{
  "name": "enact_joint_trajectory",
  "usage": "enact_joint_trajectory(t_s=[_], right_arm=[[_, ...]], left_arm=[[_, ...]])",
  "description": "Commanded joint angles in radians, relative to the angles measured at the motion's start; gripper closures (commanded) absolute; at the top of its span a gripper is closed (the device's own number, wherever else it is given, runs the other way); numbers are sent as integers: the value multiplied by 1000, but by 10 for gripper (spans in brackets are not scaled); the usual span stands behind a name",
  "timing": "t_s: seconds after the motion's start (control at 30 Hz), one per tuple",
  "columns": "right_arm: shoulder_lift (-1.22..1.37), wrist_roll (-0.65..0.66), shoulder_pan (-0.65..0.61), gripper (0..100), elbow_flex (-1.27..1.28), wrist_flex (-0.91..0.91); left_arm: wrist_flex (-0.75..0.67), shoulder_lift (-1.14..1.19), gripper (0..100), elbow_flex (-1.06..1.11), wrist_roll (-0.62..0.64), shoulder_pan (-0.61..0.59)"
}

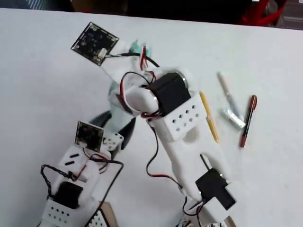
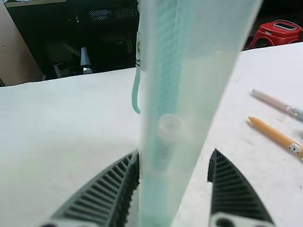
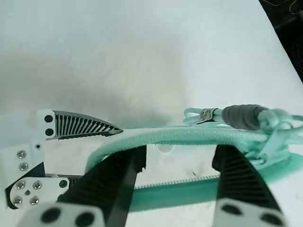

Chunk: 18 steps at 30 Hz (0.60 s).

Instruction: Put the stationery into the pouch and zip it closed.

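Note:
The translucent teal pouch runs between the fingers of my left gripper. One finger touches it; the other stands apart, so the gripper is open. My right gripper is open and straddles the pouch's zipper rim, next to the corded zipper pull. A left-gripper finger lies at the rim's end. In the high view the right arm covers most of the pouch. A yellow pen, a white pen and a red pen lie on the table.
A small silvery item lies between the white and red pens. Loose cables trail between the two arms. A red stool stands beyond the white table's far edge.

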Motion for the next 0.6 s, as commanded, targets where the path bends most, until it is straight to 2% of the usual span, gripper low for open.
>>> enact_joint_trajectory(t_s=[0.0, 0.17, 0.3, 0.4, 0.57], right_arm=[[-18, -6, 45, 754, -52, -18], [-25, -6, 48, 754, -49, 10], [-61, -6, 48, 755, -31, 12], [-48, -14, 53, 755, 66, 10], [-48, -71, 70, 755, 98, 8]], left_arm=[[-9, -10, 768, -46, 11, -4], [-23, -10, 833, -54, 5, -41], [-95, -10, 905, -52, 3, -41], [-130, -10, 956, -51, 3, -33], [-206, -10, 969, -52, 8, -31]])
